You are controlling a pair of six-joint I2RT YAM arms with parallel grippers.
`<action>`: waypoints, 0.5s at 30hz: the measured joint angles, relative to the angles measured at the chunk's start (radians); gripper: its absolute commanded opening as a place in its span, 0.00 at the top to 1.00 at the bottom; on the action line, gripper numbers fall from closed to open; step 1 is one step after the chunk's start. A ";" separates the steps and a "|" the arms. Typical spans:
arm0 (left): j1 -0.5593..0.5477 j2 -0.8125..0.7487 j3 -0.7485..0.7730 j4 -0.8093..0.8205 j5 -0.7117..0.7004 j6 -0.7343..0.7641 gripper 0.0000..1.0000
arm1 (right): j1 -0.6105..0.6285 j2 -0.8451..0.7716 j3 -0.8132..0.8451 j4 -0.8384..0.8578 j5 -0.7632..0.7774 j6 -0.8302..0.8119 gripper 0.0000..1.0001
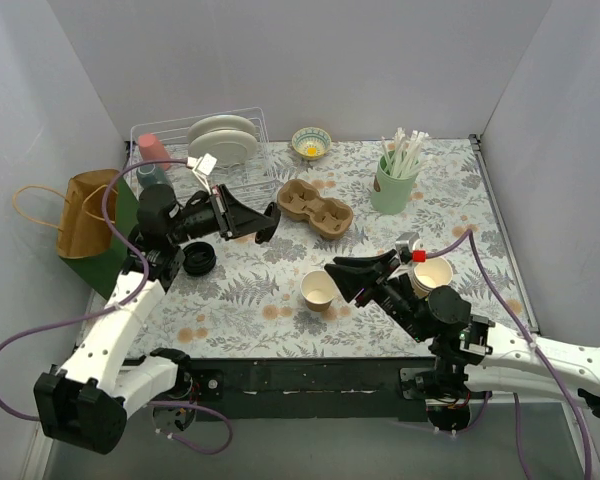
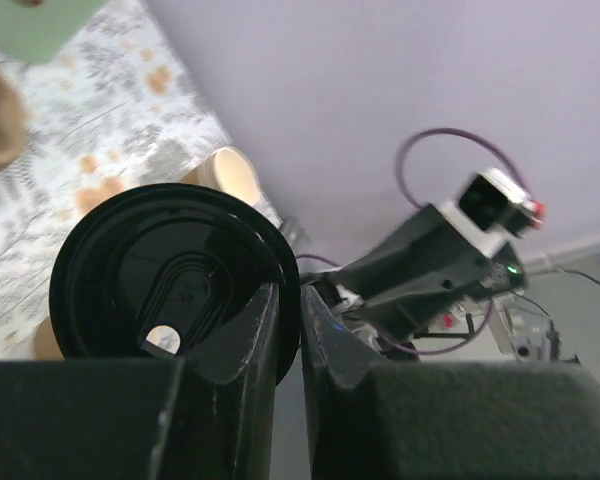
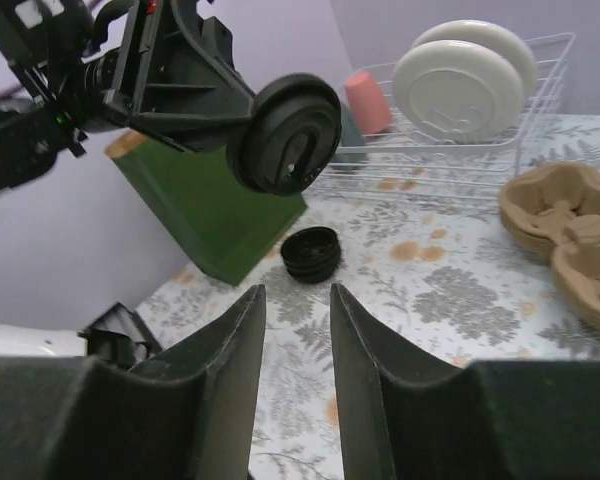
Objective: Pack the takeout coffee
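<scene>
No lidded kraft cup shows in any view. My left gripper [image 1: 270,222] is shut on the rim of a round black plastic lid [image 2: 170,285] and holds it on edge above the table; the lid also shows in the right wrist view [image 3: 285,133]. A lidless tan paper cup [image 1: 318,290] stands upright at the table's front centre. My right gripper [image 1: 333,272] hovers just right of that cup, open and empty [image 3: 295,300], pointing towards the held lid.
A stack of black lids [image 1: 200,260] lies below the left gripper. A moulded cup carrier [image 1: 315,208] sits mid-table. More tan cups [image 1: 432,275], a green cup of straws [image 1: 394,182], a small bowl [image 1: 311,143], a dish rack [image 1: 242,175] and a green paper bag [image 1: 84,212] stand around.
</scene>
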 measured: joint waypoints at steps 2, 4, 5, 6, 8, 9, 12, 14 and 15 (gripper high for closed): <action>-0.005 -0.052 -0.041 0.158 0.043 -0.106 0.96 | 0.000 0.035 0.005 0.070 -0.013 0.062 0.55; -0.009 -0.095 -0.066 0.292 0.065 -0.186 0.96 | 0.000 0.071 0.005 0.139 -0.028 0.127 0.55; -0.011 -0.117 -0.077 0.362 0.076 -0.225 0.96 | 0.000 0.089 0.005 0.177 -0.036 0.158 0.54; -0.013 -0.135 -0.086 0.428 0.082 -0.258 0.96 | 0.000 0.105 0.005 0.212 -0.045 0.182 0.53; -0.017 -0.163 -0.103 0.549 0.091 -0.315 0.96 | 0.000 0.150 0.005 0.303 -0.071 0.241 0.51; -0.021 -0.175 -0.116 0.617 0.095 -0.343 0.96 | 0.000 0.170 0.007 0.342 -0.083 0.267 0.48; -0.029 -0.197 -0.159 0.756 0.098 -0.397 0.96 | 0.000 0.243 0.027 0.434 -0.114 0.331 0.46; -0.034 -0.202 -0.182 0.821 0.098 -0.420 0.96 | 0.000 0.280 0.040 0.483 -0.129 0.370 0.46; -0.037 -0.205 -0.194 0.854 0.098 -0.429 0.96 | 0.000 0.300 0.048 0.511 -0.138 0.389 0.46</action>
